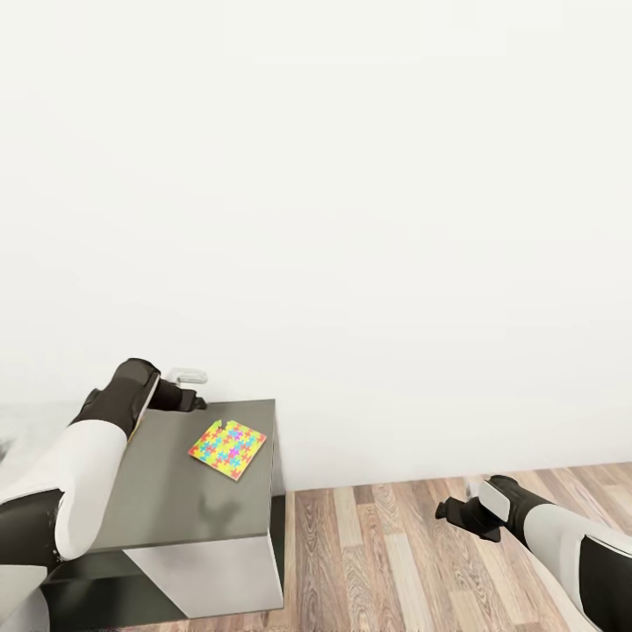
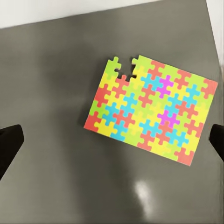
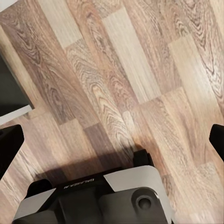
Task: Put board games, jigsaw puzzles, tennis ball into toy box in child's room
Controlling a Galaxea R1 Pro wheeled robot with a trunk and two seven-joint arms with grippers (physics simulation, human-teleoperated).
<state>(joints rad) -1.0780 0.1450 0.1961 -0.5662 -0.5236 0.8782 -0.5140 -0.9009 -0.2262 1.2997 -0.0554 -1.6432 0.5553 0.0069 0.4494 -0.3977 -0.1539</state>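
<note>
Step in hand: picking up one jigsaw puzzle [image 2: 151, 111], lying flat on the dark counter [image 1: 175, 500]. The left pincer [image 1: 186, 399] hovers above it, jaws spread and empty. Next, lower and grip an edge; the right pincer [image 1: 456, 511] hangs open over the floor [image 3: 140, 70].

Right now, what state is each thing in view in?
jigsaw puzzle: lying flat on the dark grey side unit, untouched, a few pieces missing at one corner.
left end effector: open, above the unit, holding nothing.
right end effector: open, over the wooden floor, holding nothing.
</note>
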